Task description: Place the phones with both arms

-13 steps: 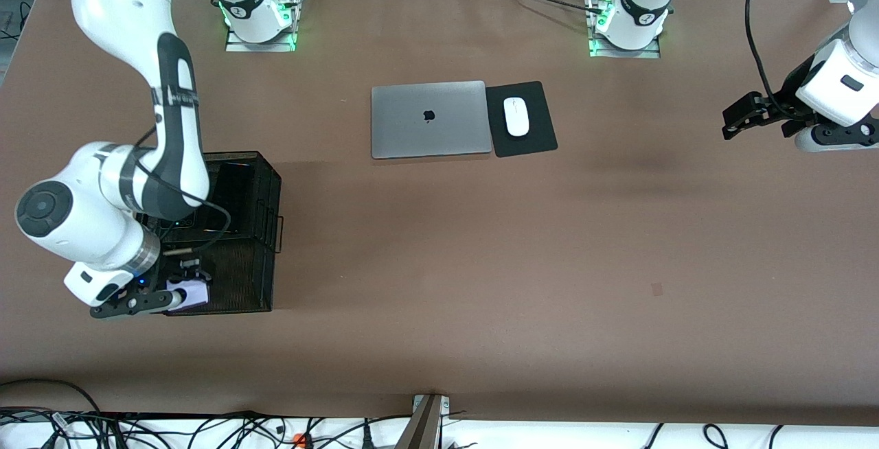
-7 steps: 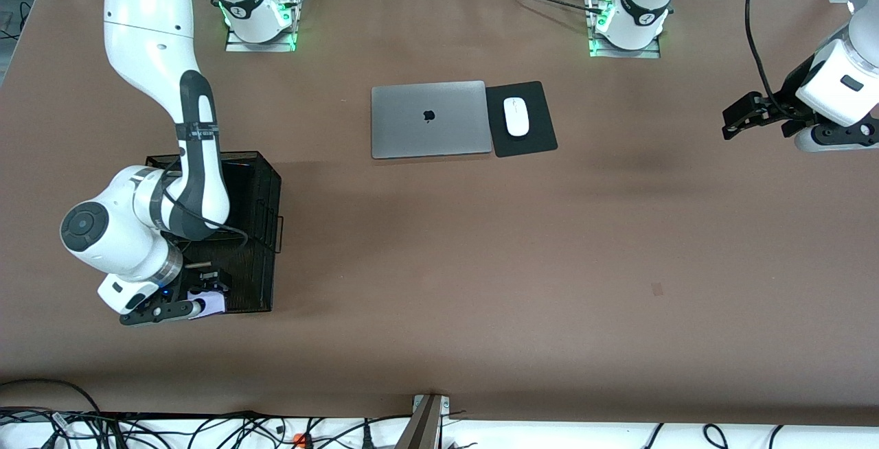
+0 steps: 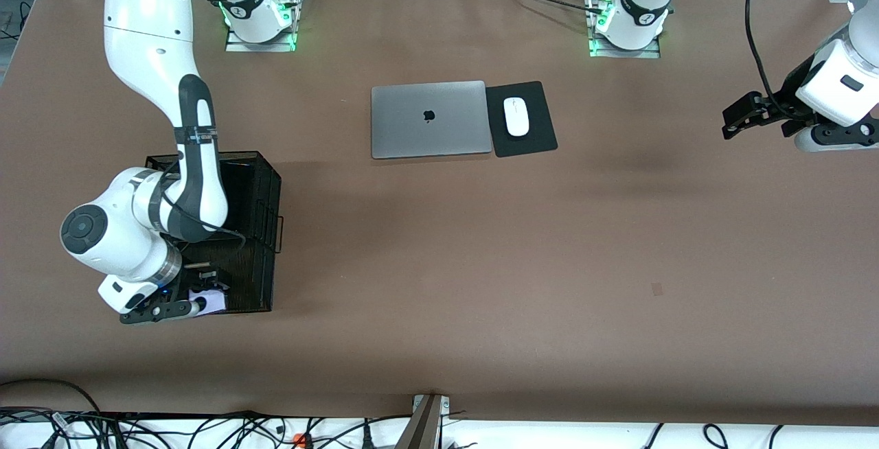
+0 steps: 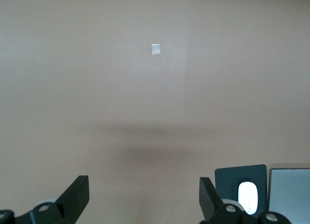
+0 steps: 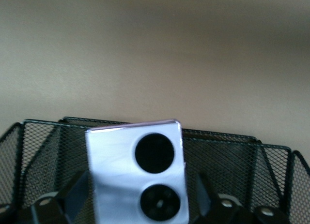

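Note:
The lilac-white phone [image 3: 211, 301] with two round black lenses stands upright in the end of the black mesh basket [image 3: 264, 257] nearest the front camera. My right gripper [image 3: 204, 294] is down in the basket around it. In the right wrist view the phone [image 5: 138, 171] fills the space between the spread fingers [image 5: 77, 192], with a small gap on one side, and the gripper [image 5: 144, 204] is open. A black slab phone [image 3: 240, 195] lies farther back in the basket, partly under the arm. The black folded phone is hidden. My left gripper [image 3: 735, 118] waits open and empty [image 4: 144, 195] in the air at its own end of the table.
A shut grey laptop [image 3: 431, 119] lies mid-table near the bases, with a white mouse [image 3: 516, 117] on a black pad [image 3: 532, 140] beside it. Both show in the left wrist view, the mouse [image 4: 247, 197] and the laptop [image 4: 290, 195]. Basket walls [image 5: 38, 146] surround the right gripper.
The right gripper and the lilac-white phone moved along the basket's near end toward the left arm's end of the table, then hardly moved in the last half second. The left arm has not moved.

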{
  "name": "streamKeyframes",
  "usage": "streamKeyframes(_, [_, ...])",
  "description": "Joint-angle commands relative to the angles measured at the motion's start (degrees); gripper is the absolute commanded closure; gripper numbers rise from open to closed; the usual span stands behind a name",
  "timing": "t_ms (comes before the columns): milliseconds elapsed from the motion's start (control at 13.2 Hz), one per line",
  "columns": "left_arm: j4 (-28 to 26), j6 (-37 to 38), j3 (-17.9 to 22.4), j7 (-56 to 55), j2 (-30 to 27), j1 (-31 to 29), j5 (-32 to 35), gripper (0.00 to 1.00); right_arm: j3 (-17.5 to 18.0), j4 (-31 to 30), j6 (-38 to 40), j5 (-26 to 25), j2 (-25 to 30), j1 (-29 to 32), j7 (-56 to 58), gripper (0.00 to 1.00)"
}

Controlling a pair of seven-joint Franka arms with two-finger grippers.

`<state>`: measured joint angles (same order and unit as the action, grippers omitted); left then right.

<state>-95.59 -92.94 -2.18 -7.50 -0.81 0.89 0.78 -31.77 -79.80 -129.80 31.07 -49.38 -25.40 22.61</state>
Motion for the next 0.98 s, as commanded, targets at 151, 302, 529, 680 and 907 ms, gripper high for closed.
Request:
streamKeyframes(151, [1.7,1.4,0.2,0.4,0.6,-0.2,-0.6,0.00,-2.6,0.3,6.7,1.3,2.6,-0.1,-0.7,0.00])
streamKeyframes(302, [1.6,1.4,0.2,0.5,0.6,-0.3,-0.6,0.00,-4.4,0.7,11.5,0.7,4.6,-0.5,-1.0,0.00])
streamKeyframes(529, [1.6,1.4,0.2,0.5,0.6,-0.5,-0.6,0.00,-5.7,0.6,19.6,-2.8,11.3,-1.1,-1.9,0.00])
streamKeyframes(680, [1.6,1.4,0.2,0.5,0.7,-0.5,-0.6,0.00,-5.5,0.2,24.7,-7.1,16.1,-1.2,-4.4,0.00])
streamKeyframes(907, [1.5,1.5,0.4,0.7,0.7,-0.6,-0.6,0.00,-2.9,-1.1,32.7,-14.5,24.0,-1.1,-11.2,0.00])
